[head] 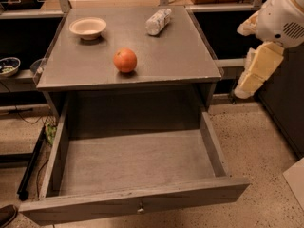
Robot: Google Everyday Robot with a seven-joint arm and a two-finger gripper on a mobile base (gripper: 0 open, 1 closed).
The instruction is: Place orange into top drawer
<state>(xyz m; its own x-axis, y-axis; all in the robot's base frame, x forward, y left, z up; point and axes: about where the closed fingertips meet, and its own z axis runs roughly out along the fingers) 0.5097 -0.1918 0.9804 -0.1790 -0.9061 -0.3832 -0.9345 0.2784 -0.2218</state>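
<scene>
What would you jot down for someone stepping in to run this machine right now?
Gripper: out to the right of the tabletop, away from the orange.
Orange: on the tabletop near its front edge, not grasped.
Top drawer: pulled open below, nothing inside.
Done: drawer is open.
Left: reach the orange, grasp it, lower it into the drawer, release.
</scene>
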